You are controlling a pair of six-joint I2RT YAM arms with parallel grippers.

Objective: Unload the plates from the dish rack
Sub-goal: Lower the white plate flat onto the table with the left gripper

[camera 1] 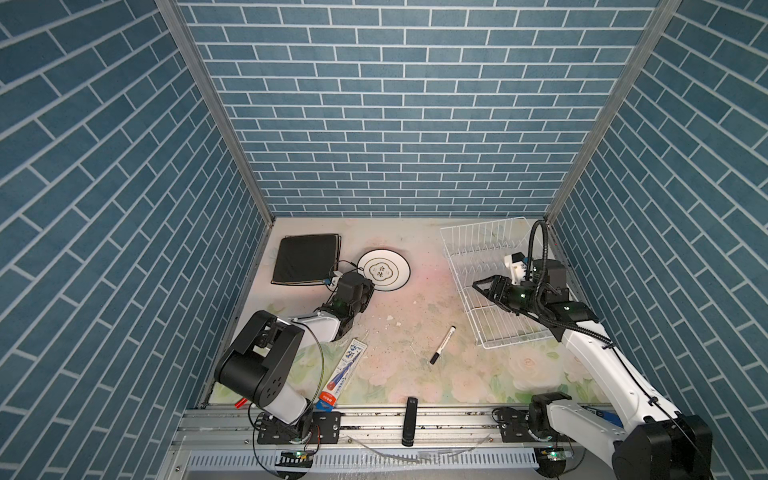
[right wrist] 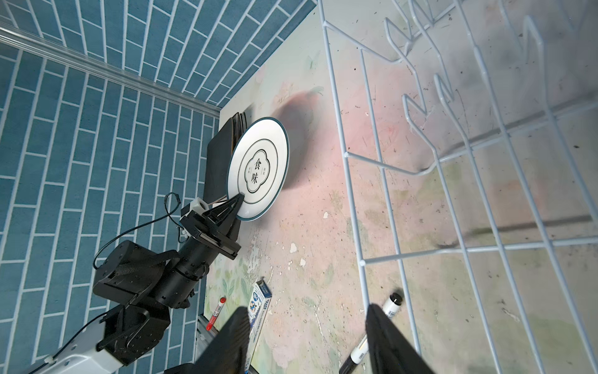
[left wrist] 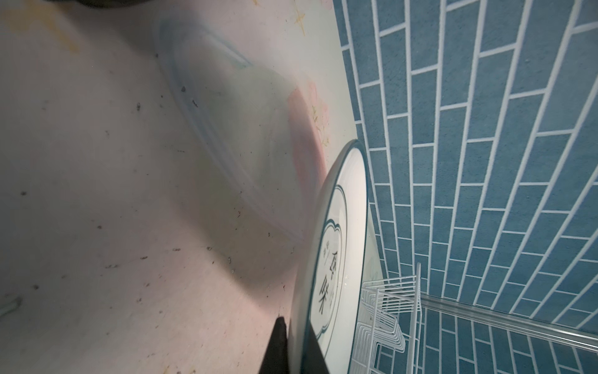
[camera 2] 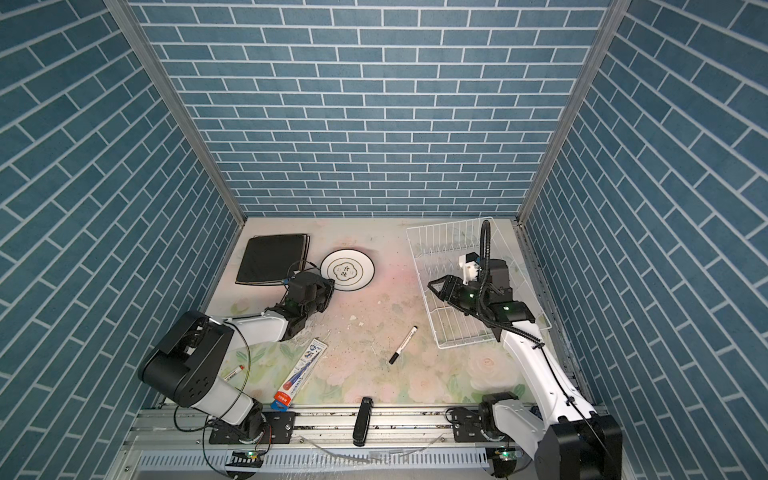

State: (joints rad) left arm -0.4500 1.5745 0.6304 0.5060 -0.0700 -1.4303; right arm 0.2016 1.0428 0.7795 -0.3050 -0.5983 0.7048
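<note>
Far left: stack (camera 1: 305, 258) of square plates, black one on top, flat on the table (camera 1: 419, 266), just left of the left fingers.

Left gripper (right wrist: 238, 198): fingers (left wrist: 277, 346) pinching the near rim of the round plate (camera 1: 384, 270), one finger on each face (clearest in the left wrist view). The plate runs out from the fingertips toward the back wall. It is tilted, and its shadow falls on the table beyond it. Whether any edge touches down, cannot tell. It sits just right of the stack.

Behind the left fingers, toward the arm's base: box (camera 1: 343, 374) lying flat, and a red pen (camera 2: 233, 372) beside the arm.

Between the two grippers, nearer the right one: marker (camera 1: 442, 351), flat on the table, cap end toward the rail. Black bar (camera 1: 410, 420) lies across the front rail, well apart from either set of fingers.

Right: rack (camera 1: 469, 249), white wire, on the table by the right wall. Right gripper (right wrist: 307, 330) hangs above the rack's left side. Its fingers are spread and grip nothing, with the rack's grid beneath and just right of them (right wrist view).
</note>
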